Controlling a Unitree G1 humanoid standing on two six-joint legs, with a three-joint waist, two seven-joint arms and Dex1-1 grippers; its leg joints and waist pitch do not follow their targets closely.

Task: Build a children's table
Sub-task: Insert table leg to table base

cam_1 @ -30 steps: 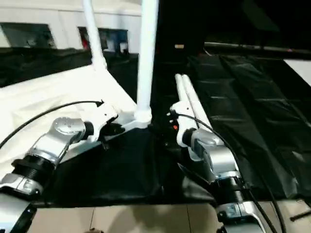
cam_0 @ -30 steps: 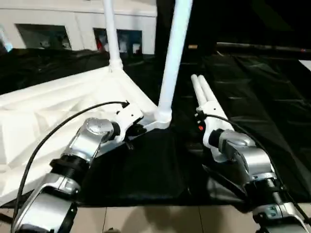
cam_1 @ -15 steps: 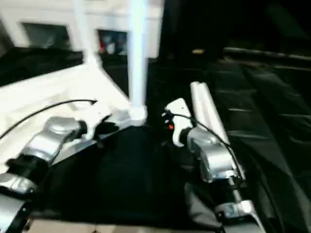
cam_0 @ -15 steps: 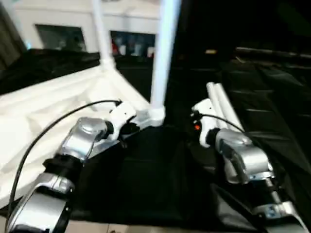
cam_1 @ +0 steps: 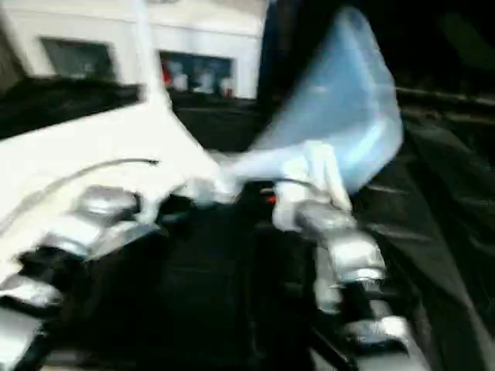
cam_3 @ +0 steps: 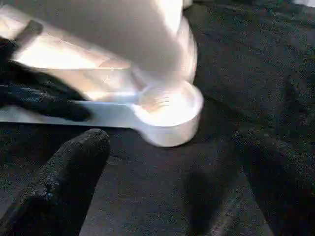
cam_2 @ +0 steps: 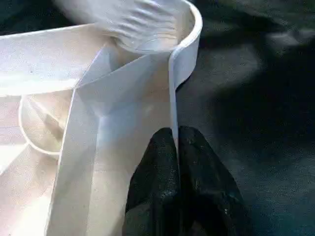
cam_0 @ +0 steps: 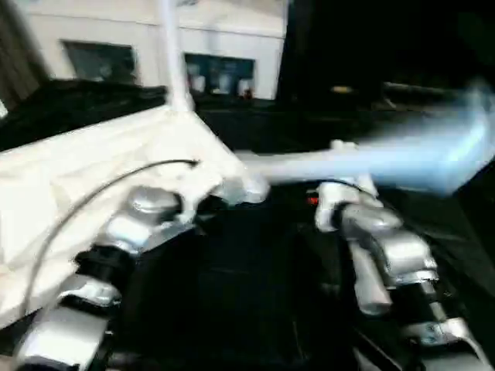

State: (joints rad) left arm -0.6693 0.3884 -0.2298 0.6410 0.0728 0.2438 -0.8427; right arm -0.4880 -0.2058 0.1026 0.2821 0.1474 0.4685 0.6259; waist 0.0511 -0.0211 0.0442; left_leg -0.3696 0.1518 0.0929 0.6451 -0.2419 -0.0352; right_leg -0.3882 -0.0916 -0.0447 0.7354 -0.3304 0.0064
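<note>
The children's table top [cam_0: 93, 170] lies upside down on black cloth, ribbed underside up. One white leg [cam_0: 174, 62] stands upright in its far corner socket. A second leg [cam_0: 363, 162] is a blurred streak tilted far over to the right from the near corner. That near corner socket [cam_3: 167, 105] shows its open threaded mouth. My left gripper [cam_2: 176, 147] is shut on the top's thin rim [cam_2: 172, 98] just short of that corner. My right gripper [cam_3: 172, 142] is open, its fingers [cam_3: 74, 167] spread wide in front of the socket with nothing between them.
Black cloth [cam_0: 255, 294] covers the floor around the table top and under both forearms. A white cabinet [cam_0: 224, 46] with dark shelf openings stands along the back. Loose white legs [cam_0: 340, 145] lie beyond my right wrist, partly hidden by my right gripper and forearm.
The leg that stood upright in the near corner socket has tipped over to the right. Both grippers keep their state; the camera has shifted.
</note>
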